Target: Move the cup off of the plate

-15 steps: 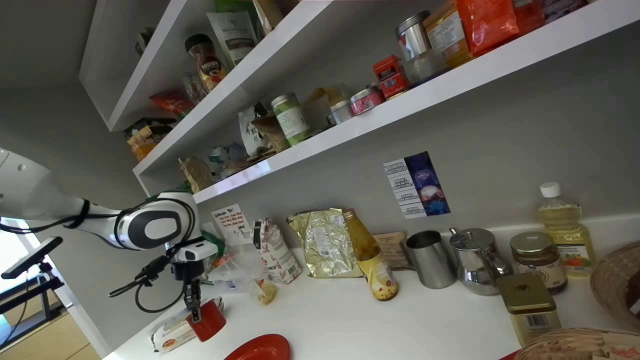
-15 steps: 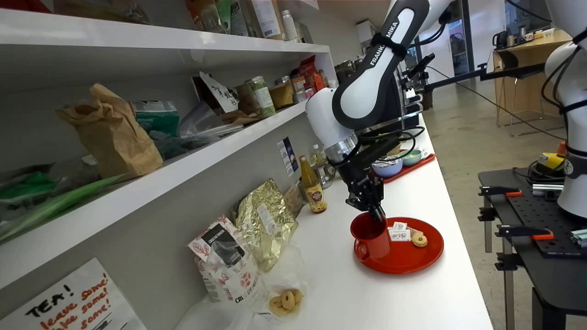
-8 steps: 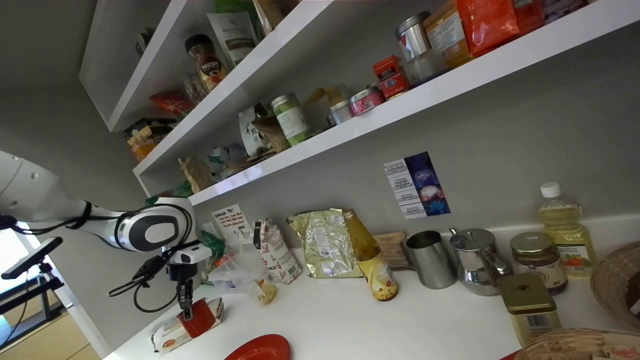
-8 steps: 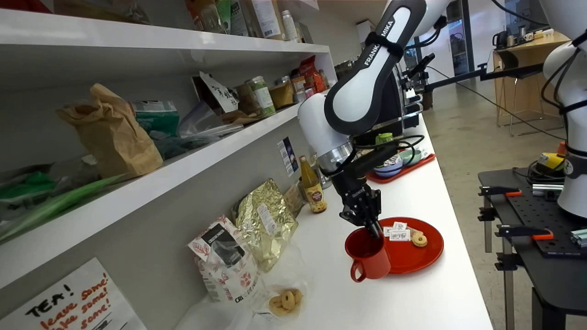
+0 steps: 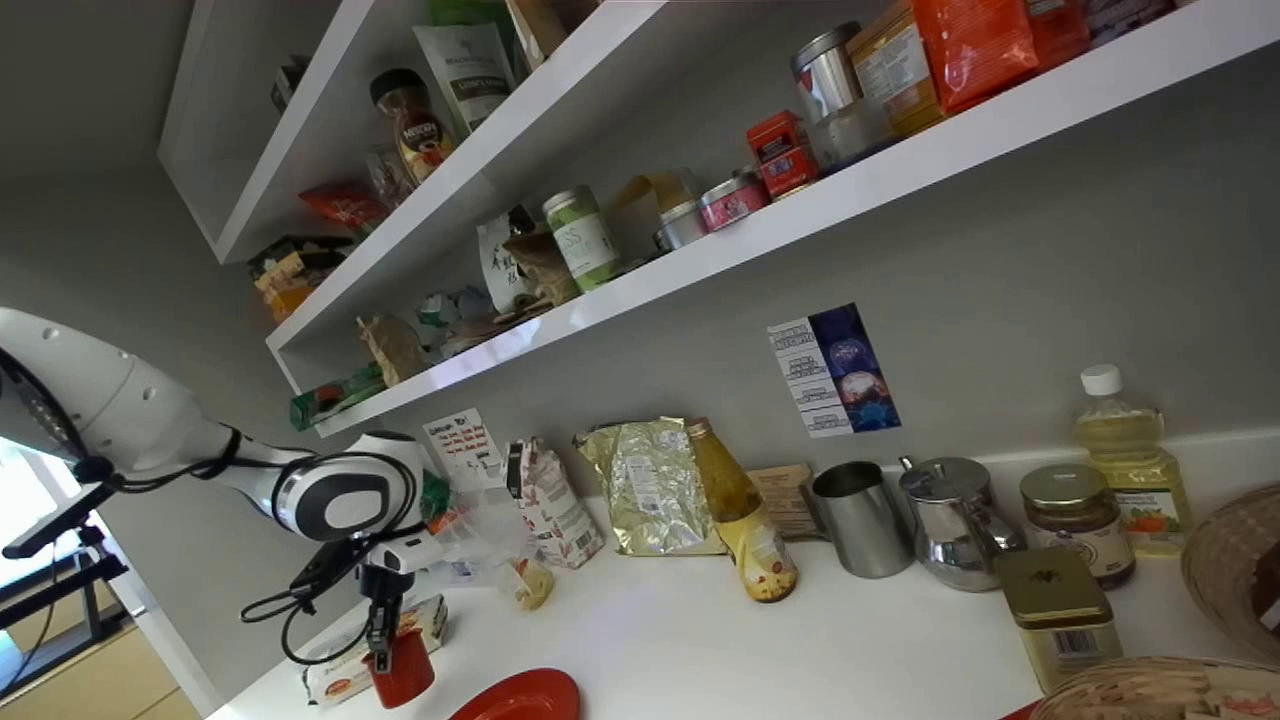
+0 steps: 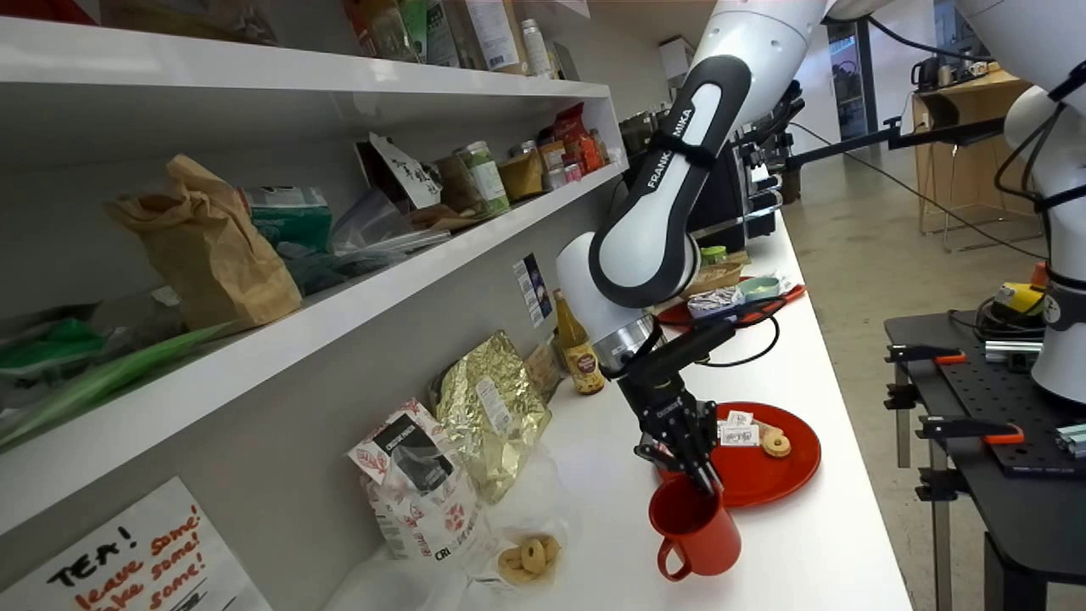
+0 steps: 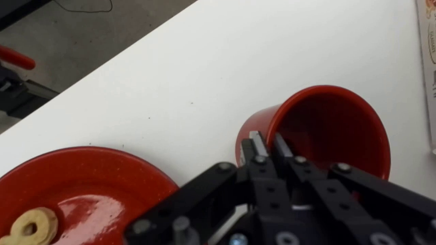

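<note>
My gripper (image 7: 270, 143) pinches the rim of the smooth, loop-handled red cup (image 6: 711, 540), one slim finger inside its round mouth and the other against the outer wall. I hold it off the red plate (image 7: 112, 166), with a strip of white surface (image 7: 177, 75) showing between them, though I cannot tell whether its base meets the surface. That glossy round plate, a fine dark line at its rim, lies near the surface's long floor-side edge, the cup farther in, and bears a pale ring-shaped biscuit (image 7: 44, 217) and flat white packets (image 6: 740, 434).
</note>
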Available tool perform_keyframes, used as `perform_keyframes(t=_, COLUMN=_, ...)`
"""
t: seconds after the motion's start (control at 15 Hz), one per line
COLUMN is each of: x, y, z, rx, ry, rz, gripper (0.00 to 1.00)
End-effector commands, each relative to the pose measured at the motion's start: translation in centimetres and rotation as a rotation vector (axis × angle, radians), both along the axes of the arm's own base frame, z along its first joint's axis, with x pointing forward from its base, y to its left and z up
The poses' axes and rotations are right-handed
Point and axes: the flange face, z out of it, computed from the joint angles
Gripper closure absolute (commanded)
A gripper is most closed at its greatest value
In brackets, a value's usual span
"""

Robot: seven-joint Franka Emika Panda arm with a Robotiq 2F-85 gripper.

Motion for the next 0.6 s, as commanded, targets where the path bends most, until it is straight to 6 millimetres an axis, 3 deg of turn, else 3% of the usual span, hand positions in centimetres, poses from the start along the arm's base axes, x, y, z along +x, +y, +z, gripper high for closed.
perform_keyframes(t=0.0, x=1.2, y=1.7, z=-1.8, rx=0.035, ry=0.023, rz=-0.103, gripper=0.98)
perform_keyframes(t=0.53, x=0.7, y=3.0, z=-5.6, rx=-0.001, ry=0.041, rz=-0.148, gripper=0.98)
